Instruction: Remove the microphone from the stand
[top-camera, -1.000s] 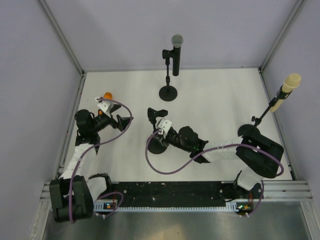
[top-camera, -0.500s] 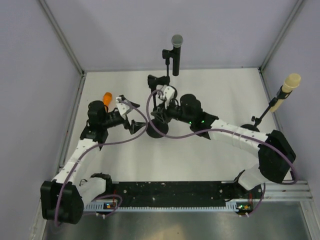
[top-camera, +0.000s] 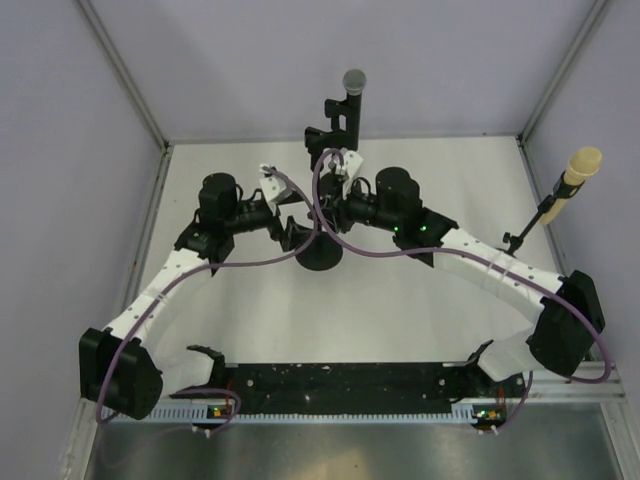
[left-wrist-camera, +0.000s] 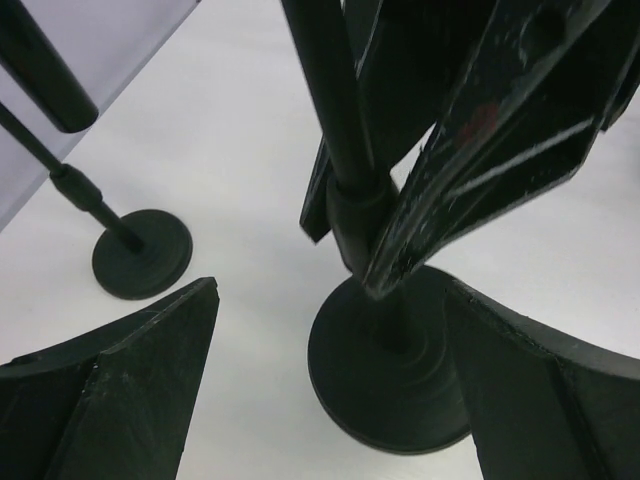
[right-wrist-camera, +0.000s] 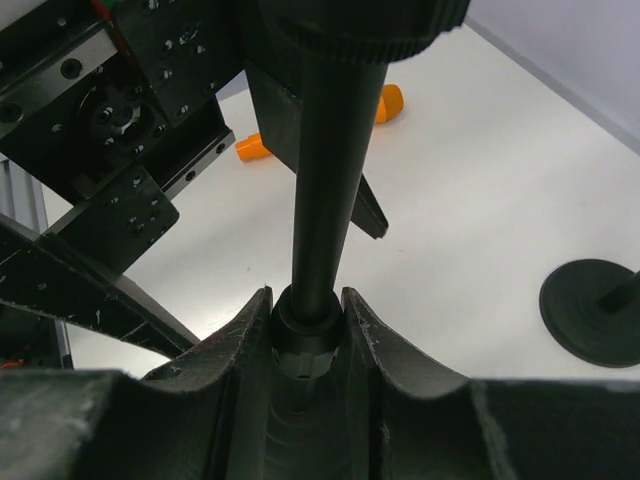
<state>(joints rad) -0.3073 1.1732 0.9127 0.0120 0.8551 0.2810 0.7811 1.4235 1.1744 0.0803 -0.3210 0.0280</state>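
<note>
The black microphone with a round grey top (top-camera: 352, 100) stands up straight in its thin black stand (left-wrist-camera: 140, 262), at the back middle of the white table (top-camera: 450, 200). Just in front is the other black stand with a round foot (top-camera: 318, 256). The right gripper (right-wrist-camera: 303, 312) is pinched narrow on that stand's pole, low down. The left gripper (left-wrist-camera: 330, 290) is spread wide, and the round foot shows between its fingers. A small orange thing (right-wrist-camera: 388, 102) lies on the table. A cream microphone (top-camera: 580, 163) leans at the right side.
</note>
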